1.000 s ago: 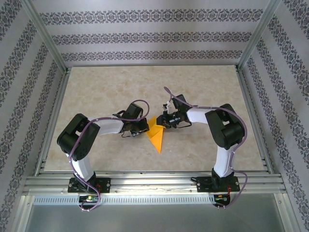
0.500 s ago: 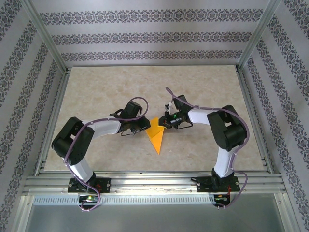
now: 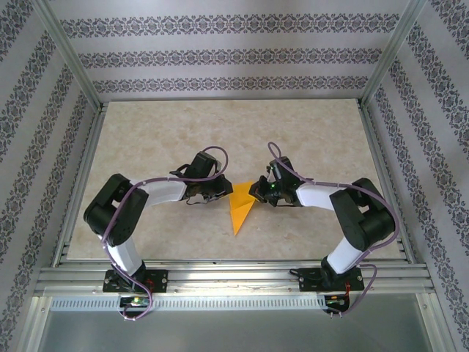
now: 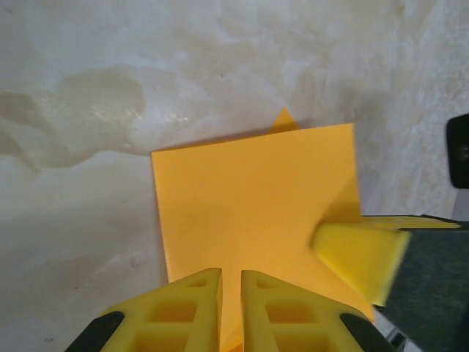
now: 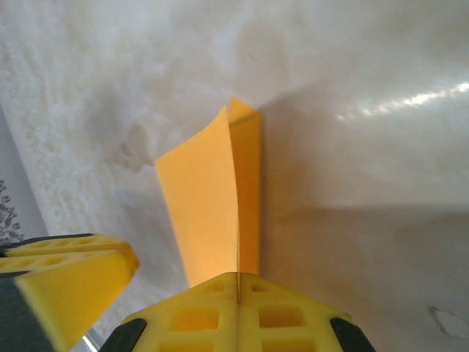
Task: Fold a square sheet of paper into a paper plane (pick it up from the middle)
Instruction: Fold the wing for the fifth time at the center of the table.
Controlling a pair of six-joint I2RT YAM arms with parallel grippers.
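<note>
Moved since a second ago: right arm, elbow swung out to the right and nearer the front rail. Orange paper [image 3: 240, 209] about as wide as before, tip turned a little. Left arm much where it was.

Item 1, orange paper. Partly folded, long pointed shape. Near the middle of the table [image 3: 146, 147], between the two grippers, tip toward the arm bases. Seen from the left wrist: a flat panel with a small corner peeking out behind its far edge. Seen from the right wrist: one flap standing up from the table along a sharp crease.

Item 2, right gripper [image 5: 238, 275]. Clamped on the orange paper, fingers pressed together with the creased edge running into the seam between them. At the paper's broad far end, on its right side.

Item 3, left gripper [image 4: 231, 273]. Fingers nearly together, a thin slit between them with orange showing in it. Cannot tell whether nipping the paper or merely over it. At the paper's left side, near the right gripper.

Item 4, table. Pale marbled top, metal frame, patterned walls [image 3: 220, 59] around.
</note>
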